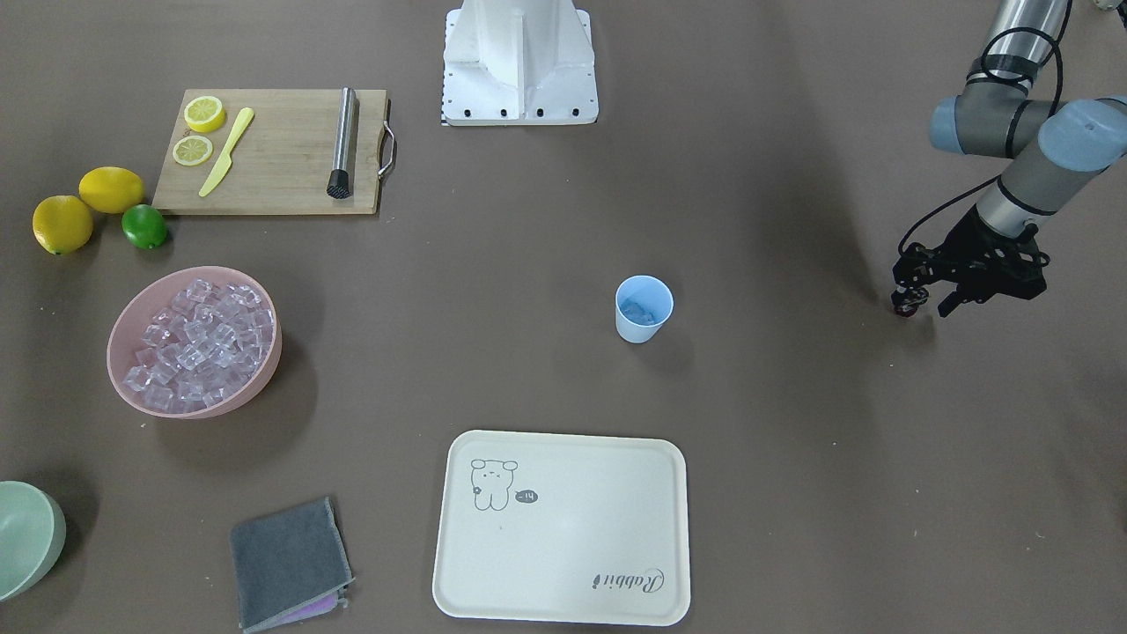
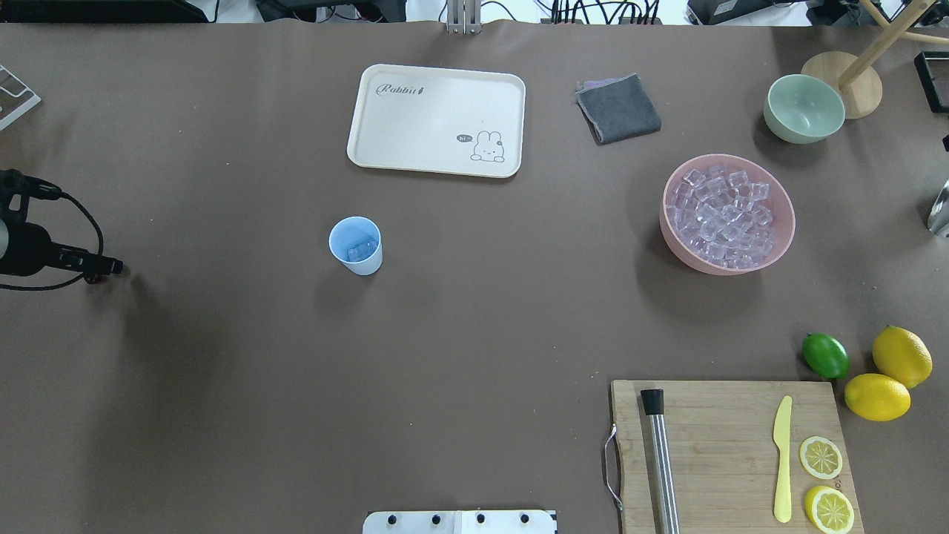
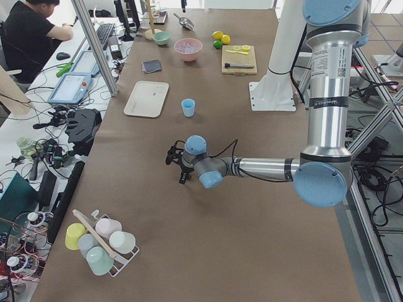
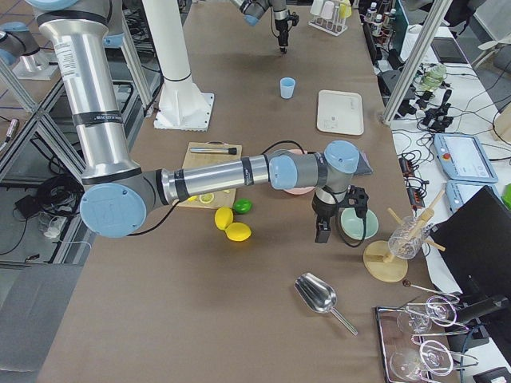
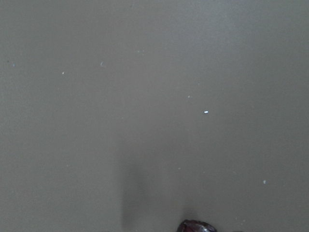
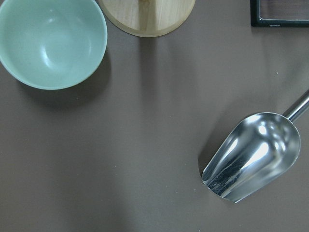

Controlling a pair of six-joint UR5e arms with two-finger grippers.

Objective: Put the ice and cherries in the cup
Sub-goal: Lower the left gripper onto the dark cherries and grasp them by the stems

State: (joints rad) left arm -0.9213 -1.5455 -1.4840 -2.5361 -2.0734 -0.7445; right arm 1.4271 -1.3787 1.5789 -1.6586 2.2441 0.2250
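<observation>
At the far left of the bench (image 2: 222,371) the left pincer (image 2: 111,265) is low, right at the dark cherries (image 1: 907,308); it does not grip them yet. Further right, well apart, stands the cup (image 2: 356,246) with some ice (image 2: 361,251) inside. More ice fills the pink bowl (image 2: 730,268). The right pincer (image 4: 321,234) hangs beside the green bowl (image 2: 804,104); it is open.

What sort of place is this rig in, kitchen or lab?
Most likely a robotics lab, staged as a drinks bench: silver-and-blue robot arms at a brown-covered table, a seated operator beside keyboards and cables, aluminium frame posts.
</observation>
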